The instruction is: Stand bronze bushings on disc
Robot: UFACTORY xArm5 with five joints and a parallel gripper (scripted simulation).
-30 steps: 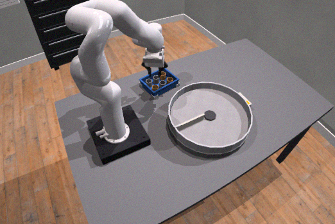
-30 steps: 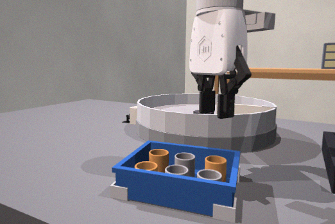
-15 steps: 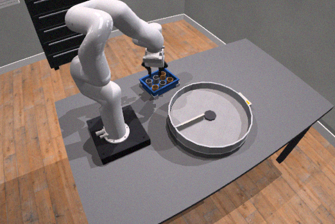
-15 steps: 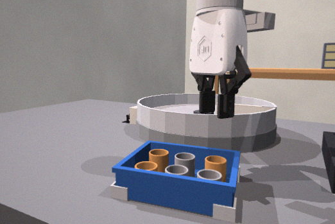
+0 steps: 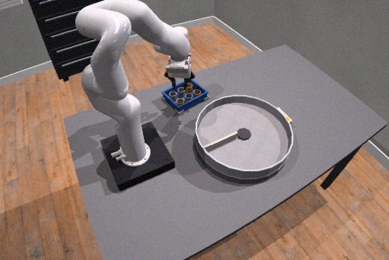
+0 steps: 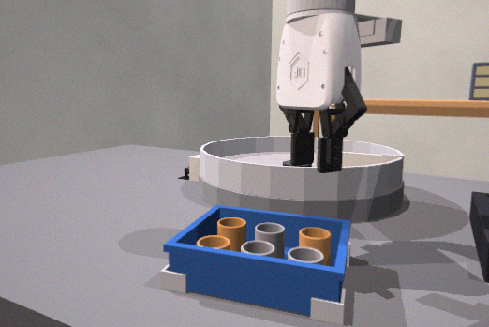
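The blue crate (image 5: 185, 94) (image 6: 259, 257) sits on the grey table beside the turntable (image 5: 244, 137). It holds three bronze bushings (image 6: 231, 231) (image 6: 213, 242) (image 6: 315, 239) and three steel bushings (image 6: 270, 236) (image 6: 258, 247) (image 6: 305, 256), all upright. My gripper (image 5: 181, 80) (image 6: 315, 163) hangs point-down well above the crate, over its side nearest the arm. Its fingers stand wide open with nothing between them. The turntable's grey disc carries nothing. Its dark hub (image 5: 244, 133) sits at the centre.
The turntable has a raised white rim (image 6: 300, 170) and a pale bar (image 5: 221, 140) running from the hub to the rim. The arm's black base plate (image 5: 137, 158) stands left of the turntable. A black drawer cabinet (image 5: 67, 16) stands on the floor behind.
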